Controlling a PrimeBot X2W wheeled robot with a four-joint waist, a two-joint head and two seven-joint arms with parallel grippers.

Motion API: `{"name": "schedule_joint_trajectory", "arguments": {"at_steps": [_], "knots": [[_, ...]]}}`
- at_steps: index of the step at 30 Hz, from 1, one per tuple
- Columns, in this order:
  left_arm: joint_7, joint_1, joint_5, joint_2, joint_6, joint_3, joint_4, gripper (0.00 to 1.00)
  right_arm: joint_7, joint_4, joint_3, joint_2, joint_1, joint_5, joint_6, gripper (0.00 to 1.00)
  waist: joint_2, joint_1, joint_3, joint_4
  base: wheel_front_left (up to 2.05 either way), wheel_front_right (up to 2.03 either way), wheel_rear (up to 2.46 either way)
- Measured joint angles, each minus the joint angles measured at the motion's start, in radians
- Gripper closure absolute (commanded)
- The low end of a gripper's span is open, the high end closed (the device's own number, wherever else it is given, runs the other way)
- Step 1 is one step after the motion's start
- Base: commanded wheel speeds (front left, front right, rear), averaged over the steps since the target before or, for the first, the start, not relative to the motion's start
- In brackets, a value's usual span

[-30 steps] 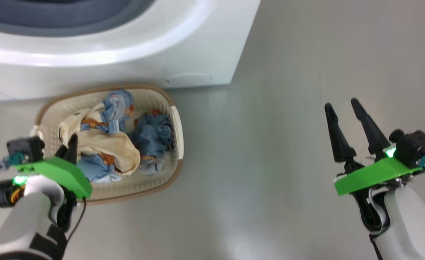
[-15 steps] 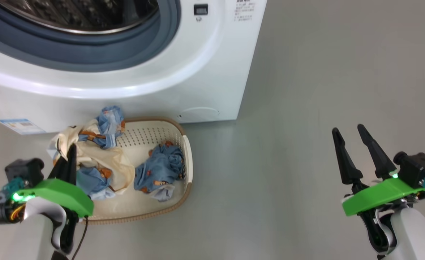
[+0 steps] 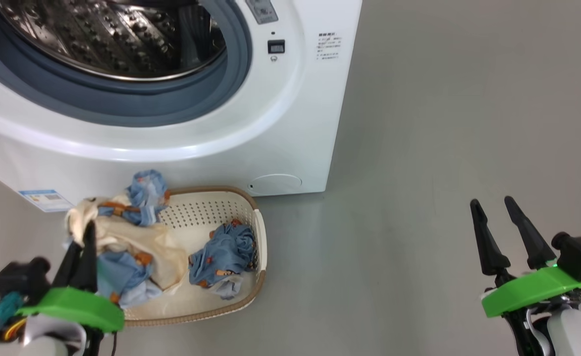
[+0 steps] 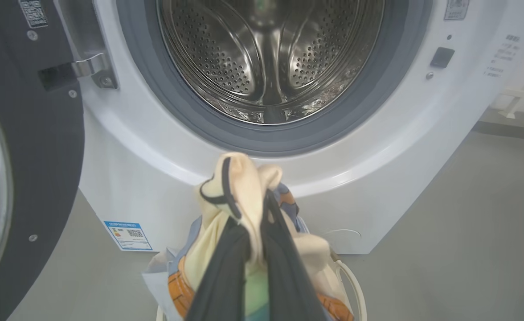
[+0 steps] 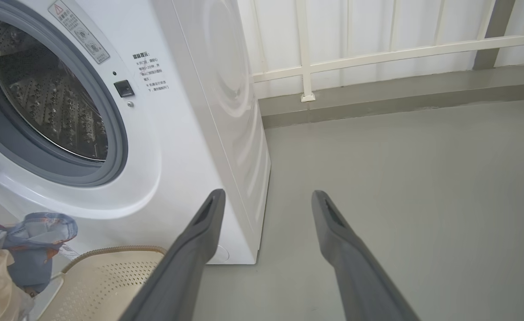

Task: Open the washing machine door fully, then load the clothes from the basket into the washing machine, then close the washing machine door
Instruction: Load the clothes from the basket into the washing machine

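Just above the left end of the basket, my left end effector is clamped together on a fold of the cream-white garment. Some of the light blue, orange-printed clothes hang tangled with it in one loose bundle. A second blue clump lies at the basket's right end, against its wall. My right end effector hovers well off to the right over bare floor, its fingers apart and holding nothing. The washing machine door stands swung wide at my left, so the drum of the washing machine is open ahead of the bundle and higher than it. I judge this load to be light, limp and shapeless: it will sag, swing and trail below my fingers, not keep any form. Only the cream fold is truly pinched, as far as I can tell. The blue pieces seem merely snagged on it, so one could slide off on the way or catch on the grey-blue gasket at the lip. Carrying the bundle high enough for its dangling tail to clear that lip looks wise. For the clump left behind, I would take hold at its highest crumpled ridge, biting deep through several layers, away from the perforated wall.
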Motion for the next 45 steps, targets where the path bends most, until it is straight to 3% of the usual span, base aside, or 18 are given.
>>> {"name": "schedule_joint_trajectory", "arguments": {"at_steps": [13, 23, 39, 45], "knots": [[-0.001, 0.229, 0.059, -0.089, 0.001, 0.127, -0.304, 1.0, 0.0, -0.005, -0.035, 0.007, 0.052, 0.0, 0.0, 0.0, 0.0, 0.0, -0.032, -0.007, 0.0, 0.0, 0.0], [-0.001, 0.231, 0.058, -0.105, 0.001, 0.129, -0.333, 1.0, 0.0, -0.014, -0.041, 0.008, 0.052, 0.0, 0.0, 0.0, 0.0, 0.0, -0.009, -0.008, 0.0, 0.0, 0.0], [-0.001, -0.152, 0.049, -0.035, 0.0, 0.104, -0.284, 1.0, 0.0, -0.027, -0.018, 0.038, 0.004, 0.0, 0.0, 0.0, 0.0, 0.0, 0.095, -0.03, 0.0, 0.0, 0.0], [-0.001, -0.347, 0.045, 0.006, 0.0, 0.096, -0.158, 1.0, 0.0, -0.031, -0.002, 0.054, -0.024, 0.0, 0.0, 0.0, 0.0, 0.0, 0.137, -0.055, 0.0, 0.0, 0.0]]}}
